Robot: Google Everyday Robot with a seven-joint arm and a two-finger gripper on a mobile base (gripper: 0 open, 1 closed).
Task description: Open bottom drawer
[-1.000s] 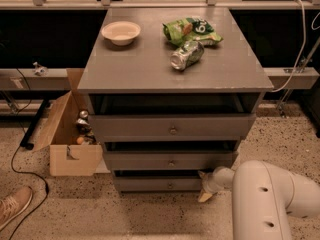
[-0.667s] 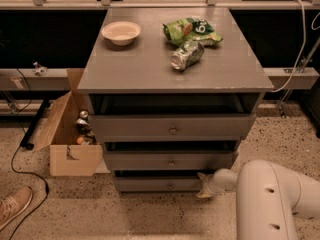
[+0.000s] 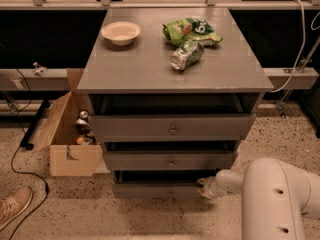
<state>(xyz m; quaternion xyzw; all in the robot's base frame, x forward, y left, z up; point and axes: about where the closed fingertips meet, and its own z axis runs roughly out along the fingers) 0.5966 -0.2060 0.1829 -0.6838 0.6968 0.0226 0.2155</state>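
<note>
The grey wooden cabinet (image 3: 170,74) has three drawers. The bottom drawer (image 3: 155,189) is the lowest, with a plain grey front and a tiny centre knob (image 3: 170,190). A dark gap shows above its front. My gripper (image 3: 204,188) is at the right end of the bottom drawer's front, low near the floor. My white arm (image 3: 275,199) reaches in from the lower right.
On the cabinet top lie a cream bowl (image 3: 121,32), a green chip bag (image 3: 192,30) and a crushed can (image 3: 186,55). An open cardboard box (image 3: 70,134) stands left of the cabinet. A shoe (image 3: 12,206) and a black cable (image 3: 20,164) lie on the speckled floor.
My gripper has stayed at the right end of the bottom drawer, shifting slightly left. The drawer front has come out a little further.
</note>
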